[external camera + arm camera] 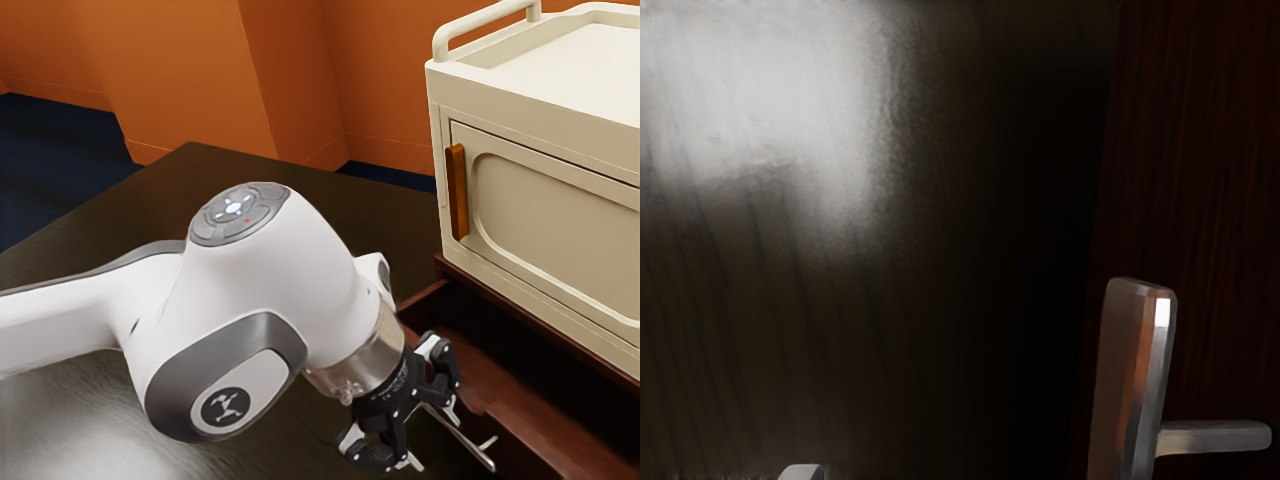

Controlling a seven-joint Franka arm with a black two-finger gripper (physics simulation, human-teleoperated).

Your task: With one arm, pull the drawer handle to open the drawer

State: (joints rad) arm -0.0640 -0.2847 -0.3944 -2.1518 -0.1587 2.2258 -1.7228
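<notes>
Dark table (200, 190): beneath arm, glossy.
Cream cabinet (560, 155): above drawer; door closed, upright wooden pull (457, 190) at one edge.
Drawer (500, 425): partly out, interior showing.
Gripper (433, 440): spread wide, pinching nothing, beside drawer front.
Metal handle (1130, 385): on drawer front, near fingertips; contact unclear.

side view over arm, close handle view from hand

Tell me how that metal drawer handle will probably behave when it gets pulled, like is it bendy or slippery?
The handle will likely be stiff, since it looks straight and solid, with a post toward the drawer front. Its smooth, shiny surface may be slippery under a light grip.
</notes>
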